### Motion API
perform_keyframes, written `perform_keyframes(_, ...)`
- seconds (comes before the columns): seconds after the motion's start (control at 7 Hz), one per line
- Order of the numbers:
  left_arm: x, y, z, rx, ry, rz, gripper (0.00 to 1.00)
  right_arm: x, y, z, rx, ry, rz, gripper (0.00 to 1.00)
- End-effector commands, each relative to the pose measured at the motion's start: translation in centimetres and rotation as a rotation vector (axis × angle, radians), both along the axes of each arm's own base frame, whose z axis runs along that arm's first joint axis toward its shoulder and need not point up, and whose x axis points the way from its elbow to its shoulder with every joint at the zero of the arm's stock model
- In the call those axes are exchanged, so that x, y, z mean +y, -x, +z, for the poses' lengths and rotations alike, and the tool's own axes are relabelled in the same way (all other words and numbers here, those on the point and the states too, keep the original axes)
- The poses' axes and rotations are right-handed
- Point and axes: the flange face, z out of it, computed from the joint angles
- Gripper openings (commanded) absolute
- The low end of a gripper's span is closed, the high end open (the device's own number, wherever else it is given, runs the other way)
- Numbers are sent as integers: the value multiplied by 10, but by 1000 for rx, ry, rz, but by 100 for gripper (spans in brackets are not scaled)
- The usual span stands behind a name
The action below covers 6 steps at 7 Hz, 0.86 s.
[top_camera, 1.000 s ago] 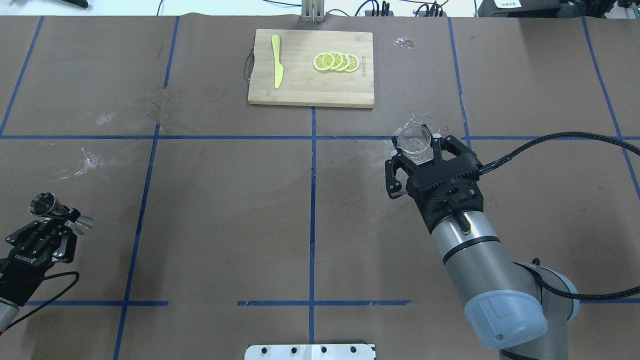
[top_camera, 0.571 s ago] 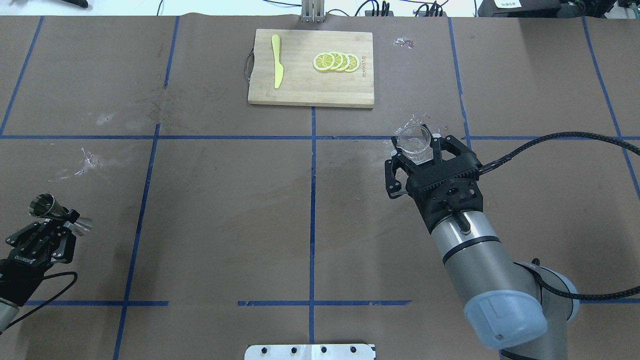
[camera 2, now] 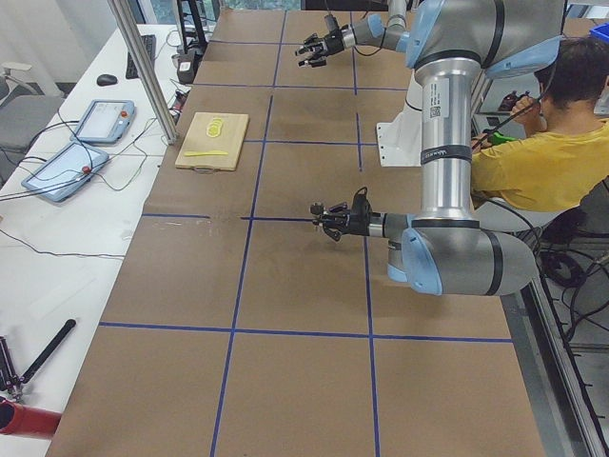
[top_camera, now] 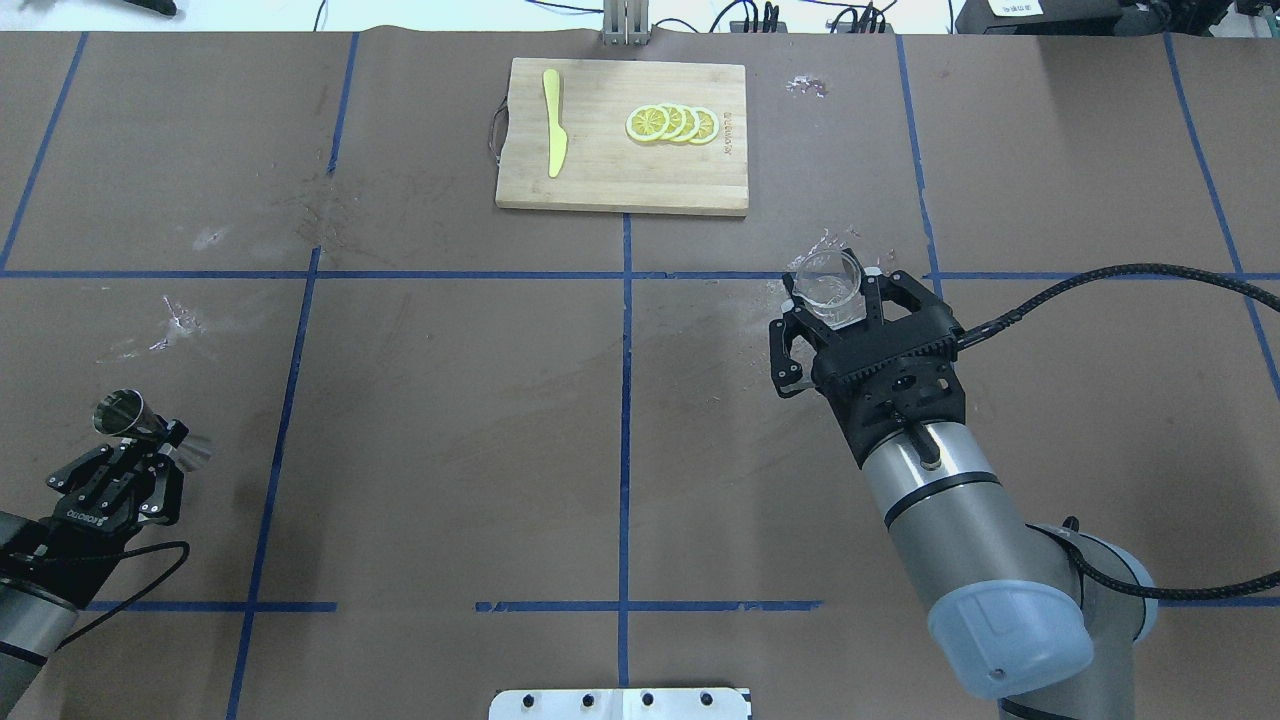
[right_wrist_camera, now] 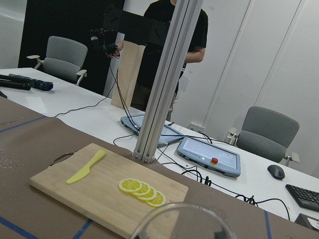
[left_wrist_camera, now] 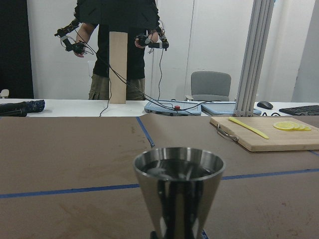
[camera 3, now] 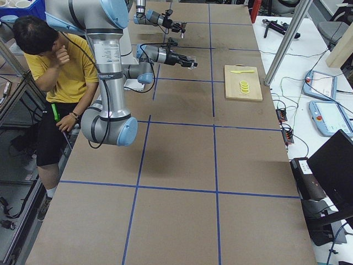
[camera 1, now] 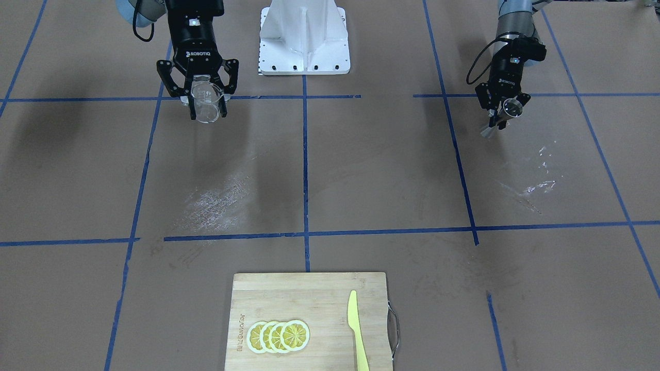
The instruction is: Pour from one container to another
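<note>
The clear measuring cup point(top_camera: 830, 284) stands upright between the fingers of my right gripper point(top_camera: 836, 303), which is shut on it, held above the table right of centre; the cup point(camera 1: 207, 104) also shows in the front view and its rim point(right_wrist_camera: 182, 221) in the right wrist view. The metal jigger point(top_camera: 150, 432) is held at its waist by my left gripper point(top_camera: 158, 440), shut on it, near the table's left edge. In the left wrist view the jigger point(left_wrist_camera: 178, 191) stands upright with dark liquid in its top cone. The two containers are far apart.
A wooden cutting board point(top_camera: 622, 136) at the far middle carries lemon slices point(top_camera: 672, 124) and a yellow knife point(top_camera: 554, 122). Wet marks point(top_camera: 180, 322) lie on the brown paper. A person point(camera 3: 55, 72) stands behind the robot, and another stands across the table point(left_wrist_camera: 117, 45).
My left gripper has lowered the jigger a little. The right gripper and the cup have held still.
</note>
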Motion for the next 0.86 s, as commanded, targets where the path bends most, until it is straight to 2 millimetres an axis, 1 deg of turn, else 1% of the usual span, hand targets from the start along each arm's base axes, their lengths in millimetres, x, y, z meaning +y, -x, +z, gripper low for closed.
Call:
perform_keyframes(0.0, -14, 0, 0, -31, 1, 17, 0, 0, 0, 1, 1, 0, 0, 0)
perform_keyframes(0.14, -28, -3, -2, -61, 6, 24, 0, 0, 0, 1, 1, 0, 0, 0)
perform_keyframes(0.29, -37, -4, -3, -79, 10, 29, 0, 0, 0, 1, 3, 1, 0, 0)
perform_keyframes(0.43, -40, -6, 0, -78, 15, 24, 0, 0, 0, 1, 3, 1, 0, 0)
perform_keyframes(0.71, -44, -28, -5, -55, 21, 22, 0, 0, 0, 3, 6, 1, 0, 0)
